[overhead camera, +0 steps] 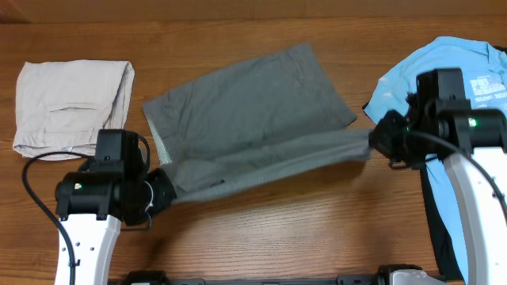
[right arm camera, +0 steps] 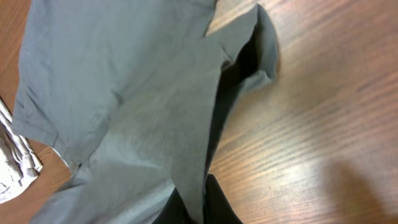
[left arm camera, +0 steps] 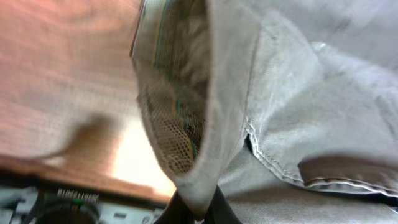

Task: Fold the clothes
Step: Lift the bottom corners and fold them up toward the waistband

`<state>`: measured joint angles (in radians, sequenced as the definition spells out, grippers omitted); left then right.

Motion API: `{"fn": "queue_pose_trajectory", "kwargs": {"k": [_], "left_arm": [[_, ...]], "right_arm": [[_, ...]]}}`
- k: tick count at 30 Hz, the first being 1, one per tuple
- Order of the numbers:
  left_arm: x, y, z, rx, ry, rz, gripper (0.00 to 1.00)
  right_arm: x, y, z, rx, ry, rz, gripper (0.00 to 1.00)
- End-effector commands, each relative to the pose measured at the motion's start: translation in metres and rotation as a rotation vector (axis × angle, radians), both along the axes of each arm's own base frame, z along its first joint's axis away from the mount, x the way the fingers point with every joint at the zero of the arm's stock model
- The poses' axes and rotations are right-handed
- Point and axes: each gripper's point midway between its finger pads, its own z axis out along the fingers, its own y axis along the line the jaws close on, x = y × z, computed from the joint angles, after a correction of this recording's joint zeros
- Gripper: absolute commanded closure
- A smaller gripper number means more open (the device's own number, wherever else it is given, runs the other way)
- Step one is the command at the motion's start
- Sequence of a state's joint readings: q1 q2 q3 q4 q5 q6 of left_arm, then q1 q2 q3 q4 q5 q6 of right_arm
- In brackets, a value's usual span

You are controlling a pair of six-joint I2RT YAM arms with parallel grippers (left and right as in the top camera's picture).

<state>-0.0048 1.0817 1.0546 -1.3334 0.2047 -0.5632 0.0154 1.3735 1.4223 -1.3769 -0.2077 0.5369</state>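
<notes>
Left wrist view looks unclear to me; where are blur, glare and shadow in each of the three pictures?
Left wrist: the table is blurred and reddish, with a white glare patch; the dark grey shorts are sharper. Overhead: even light, sharp, soft shadow under the lifted edge. Right wrist: clear wood grain, deep shadow inside the fold.

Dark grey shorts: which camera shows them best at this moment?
The overhead view: it shows nearly all of the dark grey shorts, stretched between the left gripper and right gripper. The left wrist view shows only a close part with mesh lining and seams; the right wrist view, only part.
</notes>
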Motion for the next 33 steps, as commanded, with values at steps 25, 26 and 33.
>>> {"fn": "queue_pose_trajectory", "kwargs": {"k": [25,26,33], "left_arm": [[0.131,0.046,0.002,0.226,-0.2,0.157,0.96],[0.133,0.049,0.003,0.24,-0.207,0.162,0.96],[0.15,0.066,0.002,0.313,-0.249,0.25,0.96]], "right_arm": [[0.173,0.032,-0.009,-0.058,-0.315,0.122,0.96],[0.177,0.033,-0.014,-0.057,-0.315,0.125,0.96],[0.21,0.046,-0.035,-0.066,-0.373,0.167,0.96]]}}
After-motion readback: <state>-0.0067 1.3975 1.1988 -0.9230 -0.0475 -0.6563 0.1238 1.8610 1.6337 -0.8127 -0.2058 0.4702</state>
